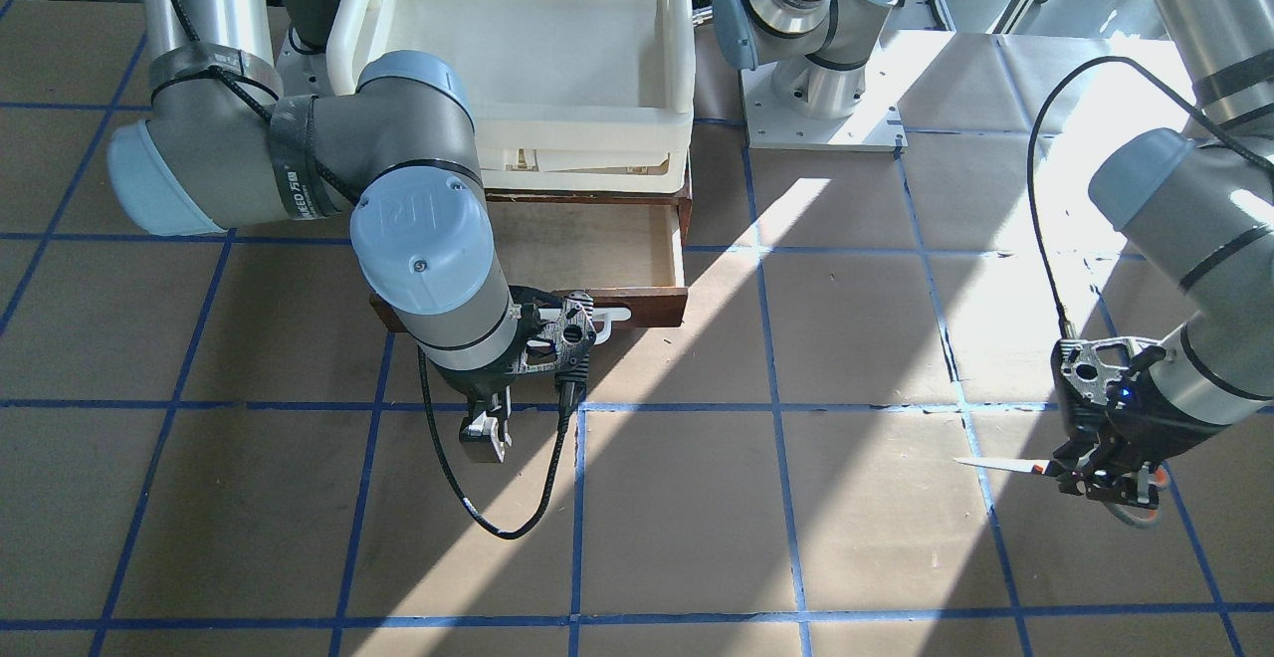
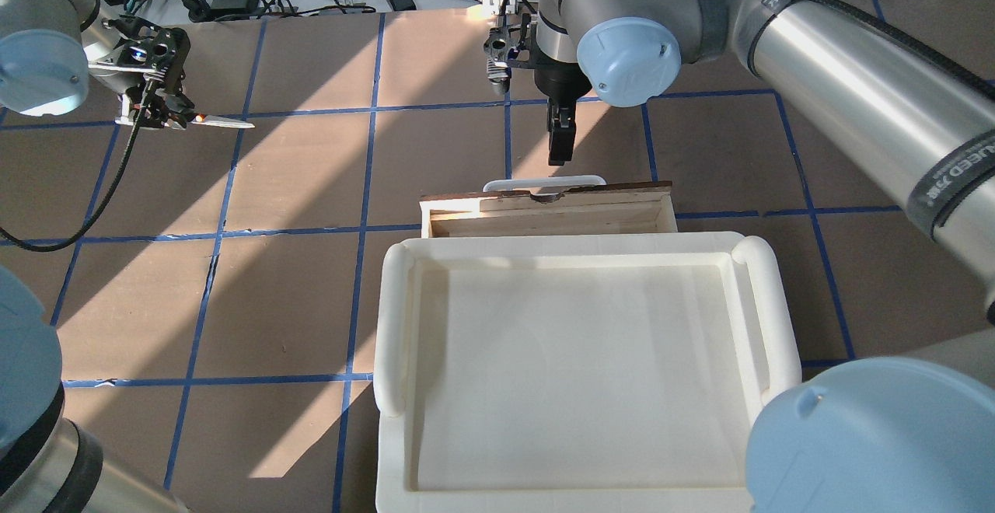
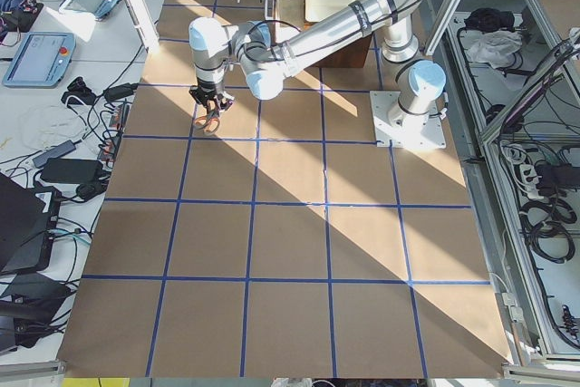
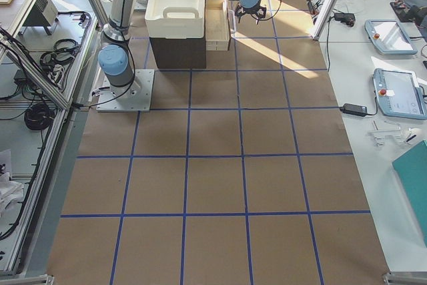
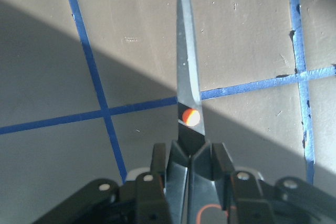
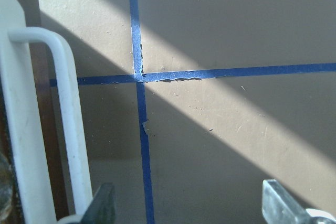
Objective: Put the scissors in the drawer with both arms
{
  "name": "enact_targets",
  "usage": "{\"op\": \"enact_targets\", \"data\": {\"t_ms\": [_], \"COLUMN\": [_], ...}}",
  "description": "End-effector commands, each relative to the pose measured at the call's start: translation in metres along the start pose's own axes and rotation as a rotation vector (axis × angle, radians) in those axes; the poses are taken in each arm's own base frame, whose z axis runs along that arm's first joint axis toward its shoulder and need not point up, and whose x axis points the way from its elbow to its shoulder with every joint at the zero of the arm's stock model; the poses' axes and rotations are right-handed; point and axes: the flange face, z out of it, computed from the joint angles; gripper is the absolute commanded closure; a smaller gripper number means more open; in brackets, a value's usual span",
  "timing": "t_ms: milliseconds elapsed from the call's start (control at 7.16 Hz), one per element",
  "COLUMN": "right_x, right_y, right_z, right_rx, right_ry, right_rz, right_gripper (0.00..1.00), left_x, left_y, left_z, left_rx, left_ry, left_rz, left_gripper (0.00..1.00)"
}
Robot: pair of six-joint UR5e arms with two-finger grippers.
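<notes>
Step in hand: carrying the scissors to the drawer; the opening step looks done

- Drawer point(image 1: 597, 244) stands pulled out from under the white tray point(image 2: 392, 319), pale floor bare, nothing in it
- Right gripper point(image 2: 560, 144): fingers point(image 6: 103, 203) spread wide with only the table point(image 1: 697, 538) between them, holding nothing. It hangs just in front of the drawer's white handle point(image 2: 544, 181), one finger close beside the bar; I cannot tell whether it touches
- Left gripper point(image 1: 1080, 468): clamped tight on the scissors point(image 5: 187, 77) just behind the pivot, blades together and pointing out ahead of the fingers, roughly level. The orange-lined loops sit behind the fingers
- Scissors are out over the table on the robot's left, well apart from the drawer, blade tip aimed toward the drawer's side. They look lifted off the surface, though this is a judgement from the front view

Progress: about halfway. Drawer open, scissors in hand, not yet delivered

Next move calls for:
- left arm to cross the table toward the drawer and bring the blades over the opening
- lining the scissors along the drawer's long side, since the exposed gap ahead of the tray is narrow
- a low release, as the drawer is shallow
- right arm to stay off that path, near the handle if the drawer is to be pushed shut
</notes>
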Motion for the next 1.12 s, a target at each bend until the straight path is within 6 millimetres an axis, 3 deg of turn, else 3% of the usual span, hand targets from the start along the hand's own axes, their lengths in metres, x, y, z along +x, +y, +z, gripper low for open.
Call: {"op": "enact_targets", "data": {"t_ms": [0, 279, 559, 978], "right_x": [-0.008, -0.024, -0.026, -0.012], "right_y": [-0.005, -0.004, -0.004, -0.009], "right_z": [0.0, 0.031, 0.035, 0.036], "right_rx": [0.025, 0.005, 0.002, 0.029], "right_ry": [-0.044, -0.098, -0.107, -0.029], "right_rz": [0.025, 0.026, 0.033, 0.014], "right_gripper": [0.0, 0.0, 0.0, 0.0], "left_x": [0.001, 0.002, 0.003, 0.002], "left_y": [0.001, 0.001, 0.001, 0.001], "left_z": [0.003, 0.006, 0.008, 0.014], "left_rx": [0.003, 0.008, 0.008, 0.014], "left_ry": [0.005, 0.012, 0.018, 0.023], "left_rz": [-0.004, -0.003, -0.004, -0.005], "left_gripper": [1.0, 1.0, 1.0, 1.0]}}
